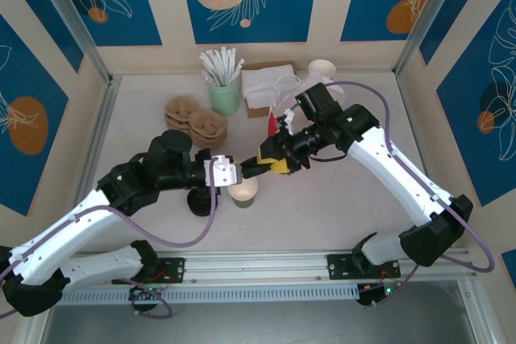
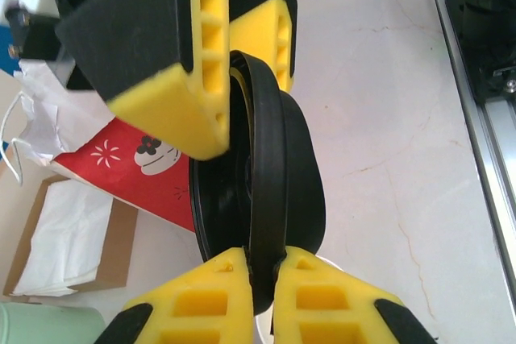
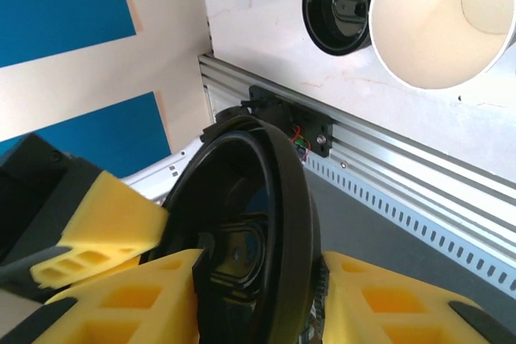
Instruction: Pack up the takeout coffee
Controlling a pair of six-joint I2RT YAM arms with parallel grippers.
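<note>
Green paper cup point(image 1: 243, 191) stands open on the table point(image 1: 339, 199), beside a pile of black lids point(image 3: 339, 6). Near it the left gripper point(image 2: 264, 267) pinches one black lid point(image 2: 278, 159) by its rim. The right gripper point(image 3: 262, 267) has a finger on each side of that lid, but I cannot tell if it squeezes.

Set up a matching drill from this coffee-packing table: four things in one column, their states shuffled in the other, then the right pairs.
Things
1. round black plastic lid
2. lidless green-bodied paper cup
3. mint-green tumbler
4. brown cardboard box

States
A. filled with white napkins
B. standing open on the pale table
C. on edge between yellow jaws
D. holding white sticks

Pairs: 1-C, 2-B, 3-D, 4-A
</note>
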